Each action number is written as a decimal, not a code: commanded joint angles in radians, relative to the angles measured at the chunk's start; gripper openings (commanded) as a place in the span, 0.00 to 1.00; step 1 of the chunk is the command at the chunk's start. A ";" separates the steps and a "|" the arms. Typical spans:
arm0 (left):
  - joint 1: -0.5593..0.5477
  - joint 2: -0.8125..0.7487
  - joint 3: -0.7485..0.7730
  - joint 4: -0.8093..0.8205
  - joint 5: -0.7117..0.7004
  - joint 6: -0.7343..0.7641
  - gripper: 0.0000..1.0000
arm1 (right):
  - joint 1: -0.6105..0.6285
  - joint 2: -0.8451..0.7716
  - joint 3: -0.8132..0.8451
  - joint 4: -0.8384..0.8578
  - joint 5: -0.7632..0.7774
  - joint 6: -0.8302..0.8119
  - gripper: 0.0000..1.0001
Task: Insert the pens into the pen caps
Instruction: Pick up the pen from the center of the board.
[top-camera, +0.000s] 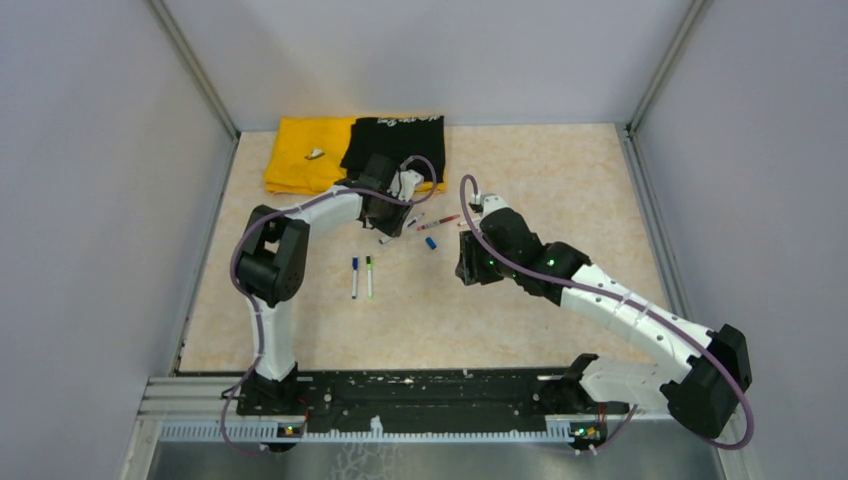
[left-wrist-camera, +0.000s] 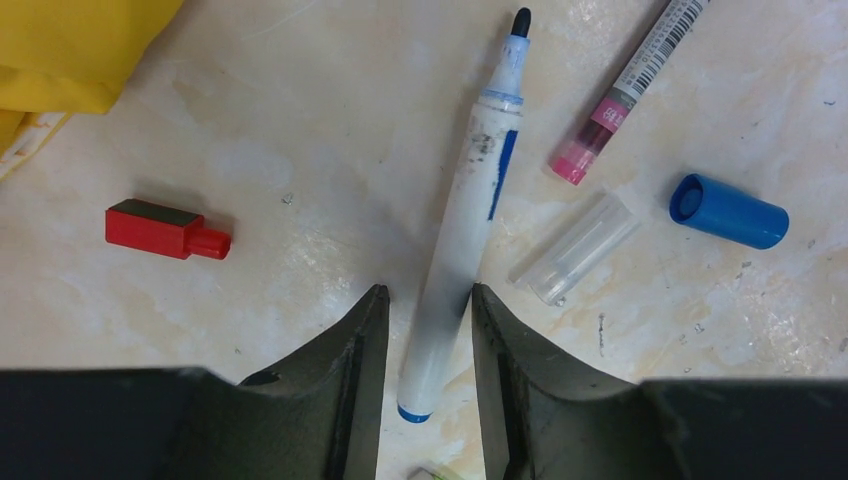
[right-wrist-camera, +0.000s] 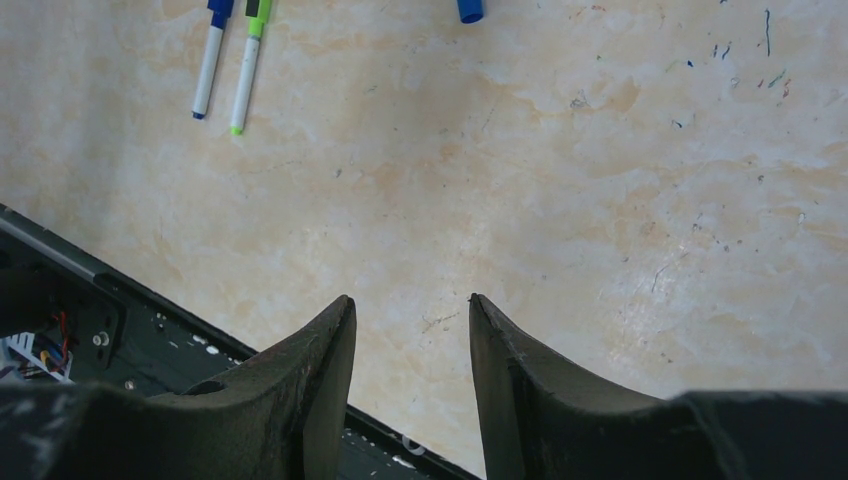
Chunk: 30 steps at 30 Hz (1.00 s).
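In the left wrist view a white pen (left-wrist-camera: 460, 240) with a blue end and a bare dark tip lies on the table between the jaws of my left gripper (left-wrist-camera: 428, 300). The jaws straddle its lower barrel, with a small gap on the left side. Around it lie a blue pen cap (left-wrist-camera: 728, 211), a clear cap (left-wrist-camera: 580, 248), a red cap (left-wrist-camera: 165, 228) and a pink-tipped pen (left-wrist-camera: 625, 95). From above, my left gripper (top-camera: 392, 225) is beside the blue cap (top-camera: 431, 242). My right gripper (top-camera: 468, 262) (right-wrist-camera: 410, 305) stands open and empty over bare table.
Two capped pens, one blue (top-camera: 354, 277) and one green (top-camera: 368, 276), lie side by side left of centre. A yellow cloth (top-camera: 300, 155) and a black cloth (top-camera: 392, 142) lie at the back. The black mounting rail (top-camera: 420, 395) runs along the near edge.
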 joint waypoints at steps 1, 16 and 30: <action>-0.012 0.043 0.021 -0.029 -0.053 0.021 0.38 | -0.003 -0.036 -0.011 0.030 0.001 0.006 0.45; -0.011 -0.109 0.003 0.011 -0.036 -0.058 0.12 | -0.003 -0.115 -0.070 0.193 0.055 0.101 0.45; -0.129 -0.490 -0.178 0.142 0.189 -0.248 0.16 | -0.025 -0.120 -0.231 0.686 0.236 0.559 0.49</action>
